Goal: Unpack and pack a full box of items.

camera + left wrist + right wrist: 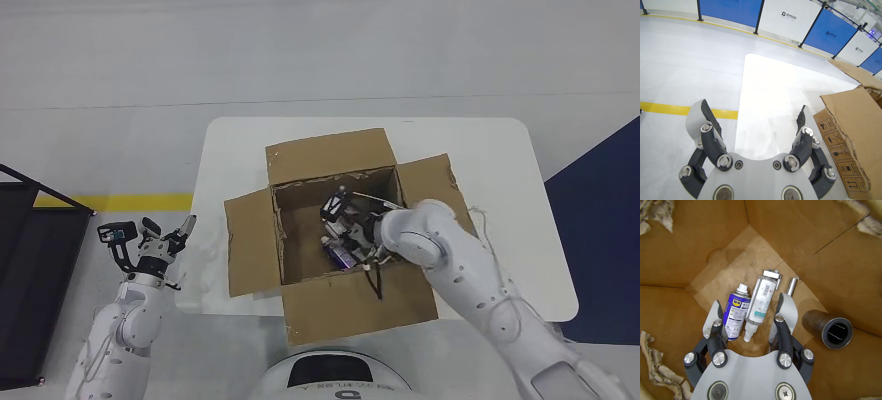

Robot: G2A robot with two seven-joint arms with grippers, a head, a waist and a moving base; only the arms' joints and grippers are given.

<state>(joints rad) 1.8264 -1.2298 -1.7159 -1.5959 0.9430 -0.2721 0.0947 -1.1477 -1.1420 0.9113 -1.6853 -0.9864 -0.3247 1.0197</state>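
Note:
An open cardboard box [258, 245] stands on the white table [460, 150]. On the box floor lie a blue spray can [736, 315], a clear pump bottle [761, 300] with a white label, a shiny metal cylinder [792, 286] and a dark hollow tube [826, 327]. My right gripper [749, 303] hangs open inside the box, its fingers on either side of the can and the bottle, not touching them. My left gripper [753, 111] is open and holds nothing, at the table's left edge beside the box [849, 132]; the top view shows it [165, 238] off the table's left side.
The box flaps [330, 155] are folded outward with torn edges. A dark rack [30, 270] stands on the floor at far left. A yellow floor line [677, 109] runs left of the table. Bare tabletop [772, 91] lies left of the box and behind it.

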